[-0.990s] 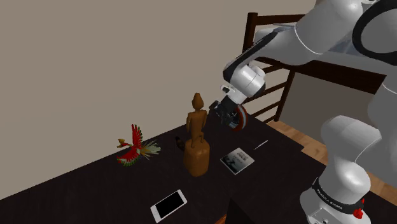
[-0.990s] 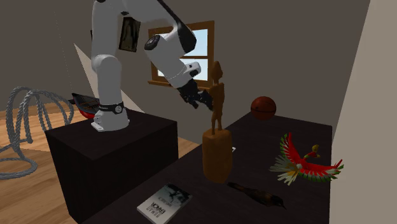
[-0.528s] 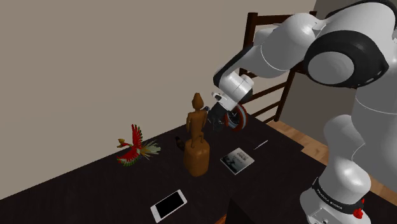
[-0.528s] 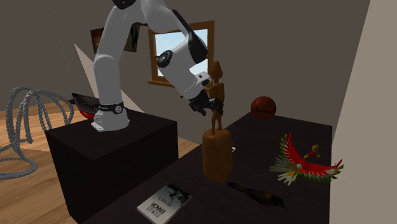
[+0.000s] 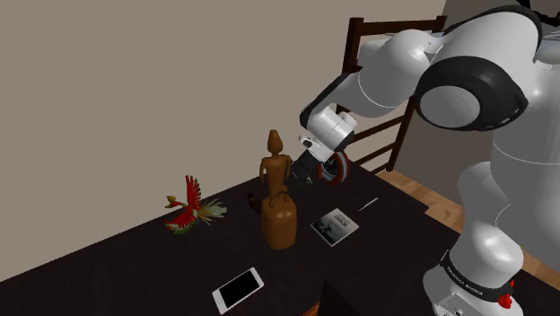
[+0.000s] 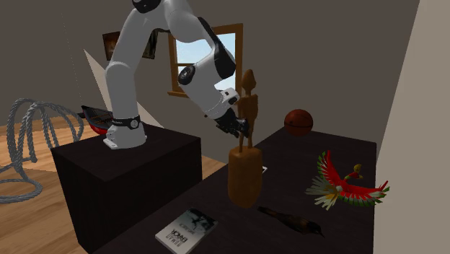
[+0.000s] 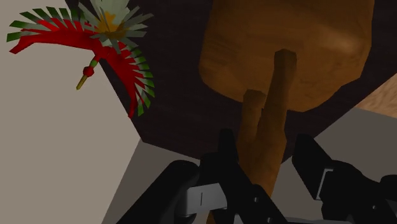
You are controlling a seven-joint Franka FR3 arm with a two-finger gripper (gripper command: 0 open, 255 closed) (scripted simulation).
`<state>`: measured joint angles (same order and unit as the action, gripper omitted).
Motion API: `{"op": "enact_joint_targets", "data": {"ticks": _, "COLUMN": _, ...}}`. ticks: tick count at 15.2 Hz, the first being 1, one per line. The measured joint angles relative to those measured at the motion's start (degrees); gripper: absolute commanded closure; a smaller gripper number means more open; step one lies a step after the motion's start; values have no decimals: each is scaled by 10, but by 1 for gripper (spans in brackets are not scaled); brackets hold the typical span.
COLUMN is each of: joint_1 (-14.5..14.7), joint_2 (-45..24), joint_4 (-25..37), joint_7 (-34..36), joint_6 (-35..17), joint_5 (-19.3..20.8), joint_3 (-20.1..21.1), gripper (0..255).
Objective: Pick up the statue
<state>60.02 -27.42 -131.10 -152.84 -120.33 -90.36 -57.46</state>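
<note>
Straddling legs of the statue (image 7: 286, 51) in the wrist view, pincer (image 7: 267, 141) spread apart, reddish ball (image 6: 298, 121) in second exterior view

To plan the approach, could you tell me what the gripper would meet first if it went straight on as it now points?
Most likely the statue: its legs stand right in front of the gripper, with its base just beyond.

Under the gripper (image 6: 241, 130) lies a dark table (image 6: 339, 148), and a plain beige wall (image 5: 135, 90) rises just past it. Behind the gripper stand a dark wooden frame (image 5: 352, 45) (ladder-like rungs) and a wood-framed window (image 6: 232, 34) showing blue sky. The floor (image 6: 43, 216) is planked.
</note>
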Motion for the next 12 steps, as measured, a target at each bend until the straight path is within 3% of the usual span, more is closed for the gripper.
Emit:
{"op": "enact_joint_targets", "data": {"ticks": 7, "joint_1": -2, "joint_2": -2, "joint_4": 1, "joint_7": -1, "joint_6": 1, "joint_5": -1, "joint_3": 1, "gripper": 255}}
{"op": "enact_joint_targets", "data": {"ticks": 12, "joint_1": 19, "joint_2": 29, "joint_4": -4, "joint_7": 23, "joint_6": -11, "joint_5": 31, "joint_3": -21, "gripper": 255}}
